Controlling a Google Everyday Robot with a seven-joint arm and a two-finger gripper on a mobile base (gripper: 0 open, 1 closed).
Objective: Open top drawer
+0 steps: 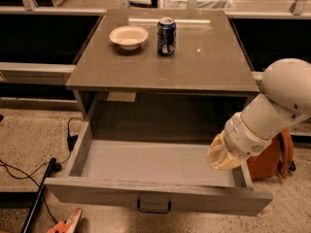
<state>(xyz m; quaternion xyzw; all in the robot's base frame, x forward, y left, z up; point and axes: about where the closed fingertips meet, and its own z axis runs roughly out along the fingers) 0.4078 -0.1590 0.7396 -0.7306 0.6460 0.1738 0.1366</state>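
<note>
The gripper (pixel 224 155) is seen as a cream-coloured end piece on the thick white arm (pixel 272 111). It is positioned below the front right corner of the desk (pixel 160 69). How far it is parted, and whether anything is held in it, cannot be told from this angle. It is placed over the right end of the top drawer (pixel 155 196), just inside the drawer's right side wall; contact with that wall cannot be confirmed.

The top drawer is drawn well out from beneath the front edge of the desk, so that its pale grey inside (pixel 150 162) is exposed across its full width. A small dark loop handle (pixel 154 207) is fixed at the centre of the grey drawer front. The dark cavity behind the drawer is seen under the front edge, and a small pale tag (pixel 121 97) is attached under that edge, toward the left.

On the desk top, a cream bowl (pixel 129 36) is set near the rear edge, left of centre. A blue drink can (pixel 166 36) is stood upright just beside the bowl on its right, with a gap between them.

An orange bag (pixel 272 160) is seen on the floor past the right edge of the desk, partly hidden by the arm. Black cables (pixel 29 170) are trailed over the speckled floor off the left edge. A black rod (pixel 37 198) is laid there too, beside the drawer's left front corner.
</note>
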